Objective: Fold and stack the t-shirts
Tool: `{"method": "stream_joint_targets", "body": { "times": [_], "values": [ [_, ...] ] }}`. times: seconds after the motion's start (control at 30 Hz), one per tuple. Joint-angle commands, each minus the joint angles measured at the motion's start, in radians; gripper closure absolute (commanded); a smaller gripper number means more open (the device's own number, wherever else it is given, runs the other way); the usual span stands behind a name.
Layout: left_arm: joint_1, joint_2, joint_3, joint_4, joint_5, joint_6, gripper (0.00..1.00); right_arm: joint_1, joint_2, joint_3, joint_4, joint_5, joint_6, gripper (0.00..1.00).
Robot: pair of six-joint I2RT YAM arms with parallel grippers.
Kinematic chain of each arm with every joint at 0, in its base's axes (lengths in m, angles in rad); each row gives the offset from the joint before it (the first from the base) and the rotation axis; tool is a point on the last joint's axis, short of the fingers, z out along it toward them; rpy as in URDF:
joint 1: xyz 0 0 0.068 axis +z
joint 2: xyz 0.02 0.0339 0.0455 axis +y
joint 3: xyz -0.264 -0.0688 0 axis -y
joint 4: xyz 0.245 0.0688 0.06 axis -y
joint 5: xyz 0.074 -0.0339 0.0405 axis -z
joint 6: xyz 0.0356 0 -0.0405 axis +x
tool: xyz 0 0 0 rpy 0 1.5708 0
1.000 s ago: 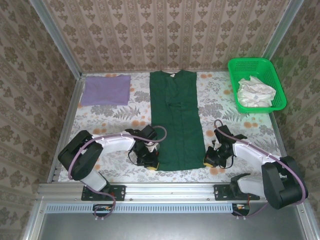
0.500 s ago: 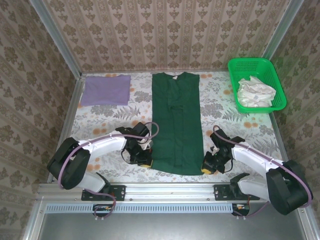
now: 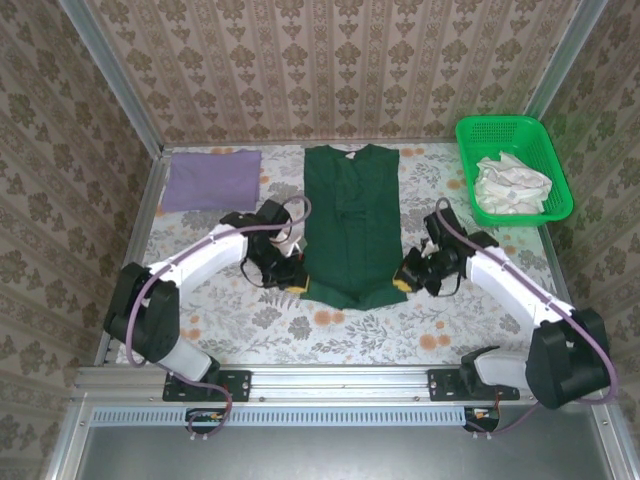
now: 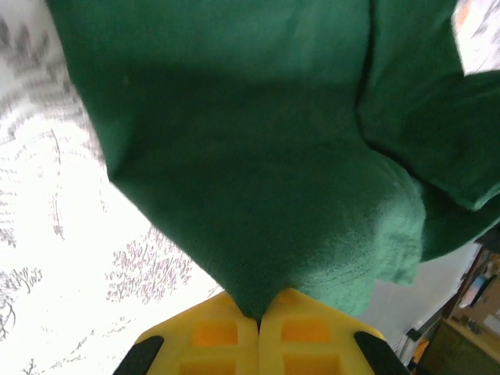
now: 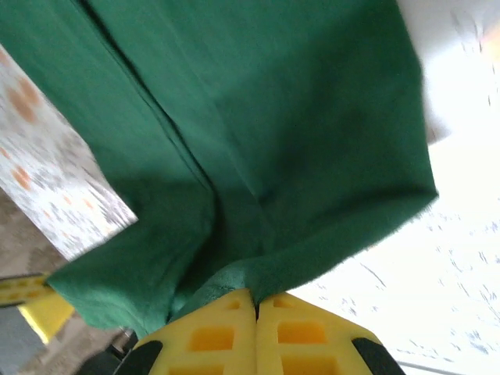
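Cloth-covered table point(image 3: 330, 325) is taken up at its centre by the dark green t-shirt point(image 3: 352, 215), stretched toward 12 o'clock. The green basket point(image 3: 513, 127) is set at 2 o'clock, and the lilac cloth point(image 3: 211, 179) is laid flat at 10 o'clock. The green shirt's near hem corners are pinched tight by the left gripper point(image 3: 292, 283) at 7 o'clock and the right gripper point(image 3: 402, 283) at 5 o'clock.

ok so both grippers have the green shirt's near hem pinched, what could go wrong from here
1. The left gripper and right gripper each pinch just a small tuck of the green shirt at their fingertips; a corner could slip out mid-fold.
2. From above, the hem sags between the two grippers, so the fold may land creased or crooked.
3. In the right wrist view a folded-in layer hangs loose near the grip and might flop open.
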Motion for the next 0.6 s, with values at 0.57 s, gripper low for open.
{"method": "stream_joint_targets", "body": {
  "times": [0.57],
  "values": [
    [0.212,0.538,0.629,-0.113,0.005,0.043,1.0,-0.16,0.641,0.558,0.032,0.096,-0.07,1.0]
  ]
}}
